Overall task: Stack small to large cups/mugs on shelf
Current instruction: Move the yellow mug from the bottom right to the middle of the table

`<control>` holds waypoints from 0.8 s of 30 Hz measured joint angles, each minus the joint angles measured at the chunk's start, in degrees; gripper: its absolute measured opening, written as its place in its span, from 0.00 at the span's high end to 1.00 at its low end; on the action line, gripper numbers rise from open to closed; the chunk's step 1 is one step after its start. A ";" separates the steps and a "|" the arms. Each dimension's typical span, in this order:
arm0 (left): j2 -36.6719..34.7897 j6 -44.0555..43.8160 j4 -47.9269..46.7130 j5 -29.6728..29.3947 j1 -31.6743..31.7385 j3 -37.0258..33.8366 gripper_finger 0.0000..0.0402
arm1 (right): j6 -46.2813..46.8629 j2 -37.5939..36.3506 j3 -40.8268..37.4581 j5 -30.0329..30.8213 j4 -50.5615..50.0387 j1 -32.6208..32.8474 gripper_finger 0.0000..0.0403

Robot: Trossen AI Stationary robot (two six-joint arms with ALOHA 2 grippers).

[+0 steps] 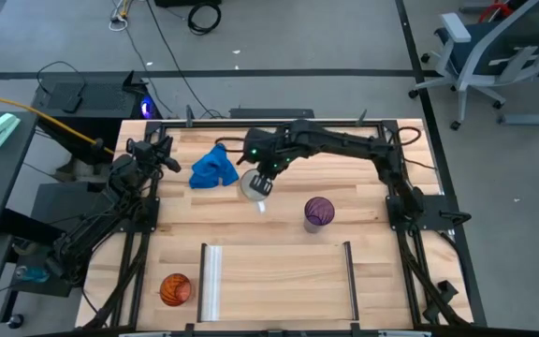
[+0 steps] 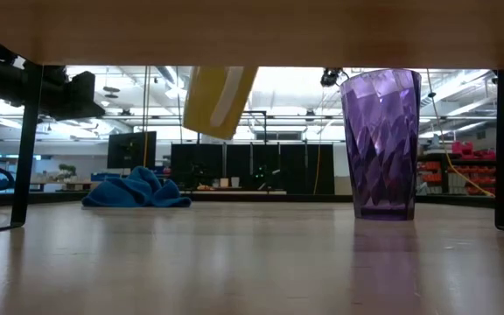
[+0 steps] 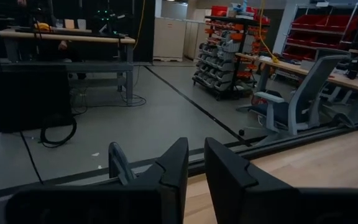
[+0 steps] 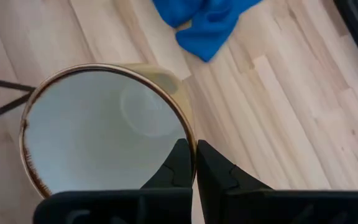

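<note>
My right gripper (image 1: 268, 174) is shut on the mug (image 1: 256, 187), white inside and pale yellow outside, held above the table at its far middle; in the low view the mug (image 2: 220, 101) hangs tilted, clear of the table. The purple tumbler (image 1: 318, 213) stands upright on its base to the right. The orange ball (image 1: 176, 289) sits at the near left, beside the shelf (image 1: 279, 279) with its silver rail (image 1: 212, 281) and dark rail (image 1: 351, 279). My left gripper (image 3: 194, 163) waits at the table's far left edge, its fingers nearly together, empty. My right gripper pinches the mug's rim and wall (image 4: 188, 140), one finger inside and one outside. The fingers come from above, pointing down. The mug is lifted clear of the table and hangs tilted below the fingers, its mouth toward the wrist camera.
A crumpled blue cloth (image 1: 214, 169) lies on the table just left of the held mug. Dark frame posts (image 2: 502, 149) stand at the table's sides. Bare wood lies between the tumbler and the shelf.
</note>
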 joint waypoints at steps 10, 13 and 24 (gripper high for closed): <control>0.02 0.00 -0.04 0.21 0.00 -0.07 0.84 | -0.85 3.88 0.08 -0.30 3.88 1.79 0.98; 0.00 0.00 -0.05 0.63 -0.02 -0.09 0.83 | -0.71 5.24 0.06 -0.03 4.71 1.69 0.98; 0.01 0.00 -0.11 0.72 0.00 -0.13 0.83 | 2.27 6.36 0.06 -1.70 3.86 2.02 0.98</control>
